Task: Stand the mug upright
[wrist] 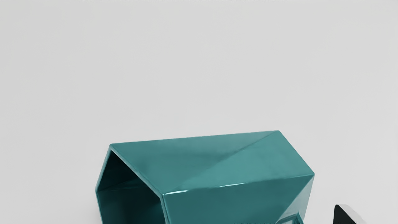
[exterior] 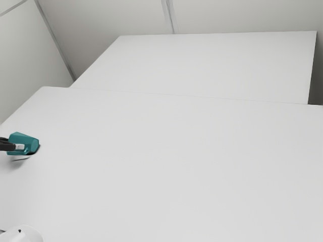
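Observation:
The teal, faceted mug (exterior: 28, 143) lies on its side near the exterior view's left edge, a dark shadow below it. My gripper (exterior: 19, 146) reaches in from that edge, its tip overlapping the mug's near side. From the wrist view, the mug (wrist: 217, 174) shows its dark mouth at one end and its closed base at the other, with part of the handle low beside the base. One fingertip of my open gripper (wrist: 344, 215) stands past the base end, with a gap to the mug's wall. The other fingertip is hidden.
A white table (exterior: 166, 161) spreads under and around the mug. Behind it stands a second white surface (exterior: 202, 65), close to pale walls. A white rounded object (exterior: 25, 236) sits at the exterior view's bottom left corner.

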Available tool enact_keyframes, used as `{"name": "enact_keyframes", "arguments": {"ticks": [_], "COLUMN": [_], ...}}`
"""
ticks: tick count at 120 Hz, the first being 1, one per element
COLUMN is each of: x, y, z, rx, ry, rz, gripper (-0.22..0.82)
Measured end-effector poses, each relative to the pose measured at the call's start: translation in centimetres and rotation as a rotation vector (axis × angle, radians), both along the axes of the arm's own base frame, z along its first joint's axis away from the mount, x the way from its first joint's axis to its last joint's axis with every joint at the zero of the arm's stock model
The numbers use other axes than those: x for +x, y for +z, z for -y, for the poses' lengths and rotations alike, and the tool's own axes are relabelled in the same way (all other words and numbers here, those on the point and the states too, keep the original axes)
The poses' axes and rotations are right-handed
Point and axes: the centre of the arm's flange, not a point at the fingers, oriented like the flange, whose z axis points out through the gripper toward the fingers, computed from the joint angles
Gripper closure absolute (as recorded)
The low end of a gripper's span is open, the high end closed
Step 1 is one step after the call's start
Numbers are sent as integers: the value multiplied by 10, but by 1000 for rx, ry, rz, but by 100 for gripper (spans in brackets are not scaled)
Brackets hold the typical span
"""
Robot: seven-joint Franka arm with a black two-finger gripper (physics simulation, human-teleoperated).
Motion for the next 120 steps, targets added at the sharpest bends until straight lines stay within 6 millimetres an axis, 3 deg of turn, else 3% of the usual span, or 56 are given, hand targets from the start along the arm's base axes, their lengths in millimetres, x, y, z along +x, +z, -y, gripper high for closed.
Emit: {"name": "enact_keyframes", "arguments": {"ticks": [29,43,61,101,120], "x": [11,18,26,38,46], "y": [19,33,52,77,95], "z": [4,6,10,23,49], "rx": [31,54,93,140,170], "ry": [-35,-51,-72,-93,-130], "rz": [33,49,59,47,0], "gripper": [56,68,74,78,79]}}
